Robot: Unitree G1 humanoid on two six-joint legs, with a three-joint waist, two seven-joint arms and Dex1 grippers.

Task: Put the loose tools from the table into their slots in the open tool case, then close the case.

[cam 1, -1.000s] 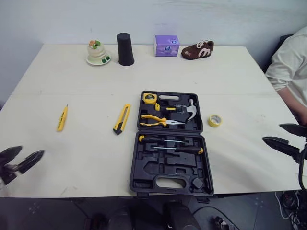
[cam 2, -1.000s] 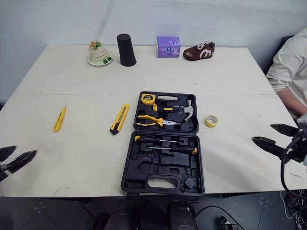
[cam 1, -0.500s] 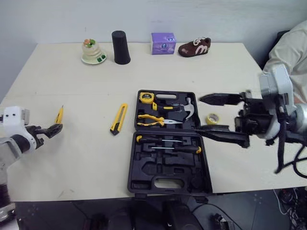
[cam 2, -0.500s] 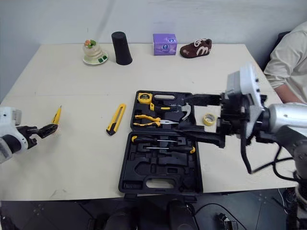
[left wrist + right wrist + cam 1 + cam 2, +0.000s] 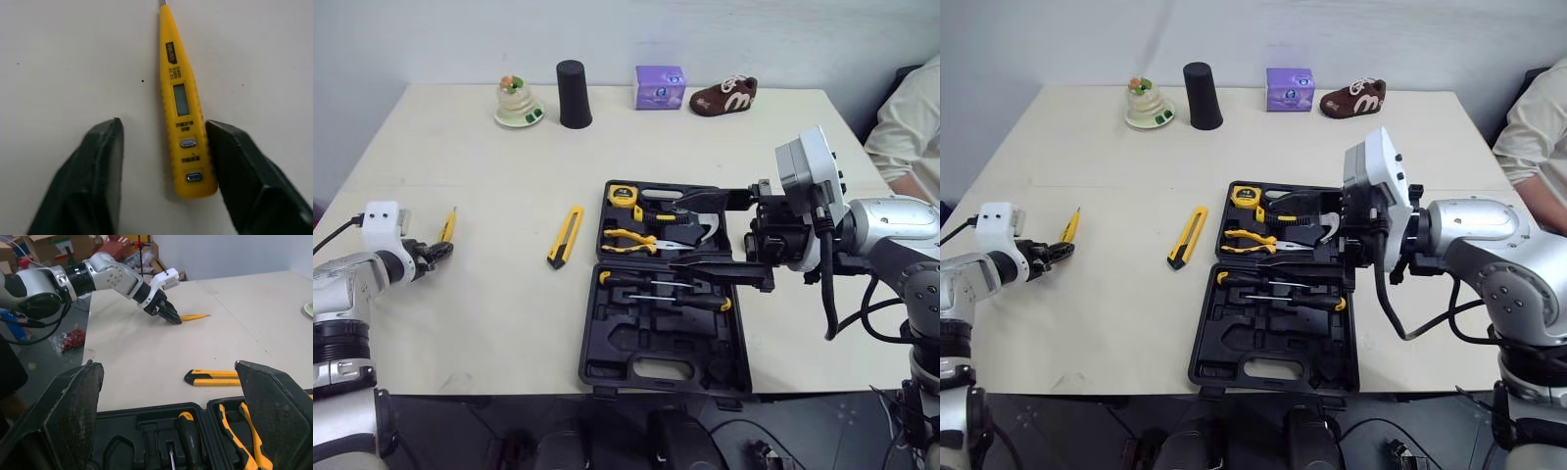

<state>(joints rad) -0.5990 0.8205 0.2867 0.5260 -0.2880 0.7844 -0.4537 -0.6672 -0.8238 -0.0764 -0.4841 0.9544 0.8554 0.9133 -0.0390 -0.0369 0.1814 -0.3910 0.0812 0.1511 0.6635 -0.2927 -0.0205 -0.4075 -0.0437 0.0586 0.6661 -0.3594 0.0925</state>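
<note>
**Left pincer straddles the tester pen, right one gapes over the case**

Far left on the table, the left gripper is right down at the yellow tester pen. Its fingers are spread, and the pen's blunt end lies flat between them, tight against one finger with a gap to the other. Nothing gripped!

Next along, the yellow utility knife lies loose on the tabletop, just beside the case and clear of both arms.

Centre stage, the black tool case lies wide open. In the far half sit the tape measure, the pliers and the hammer; in the near half lie the screwdrivers, with several slots bare.

Over the case's right side hangs the right gripper, fingers flung wide, one above the hammer, one along the hinge line, holding nothing.

Along the back edge stand a black cup, a purple box and a brown shoe. At the far right, a person's pale sleeve.
</note>
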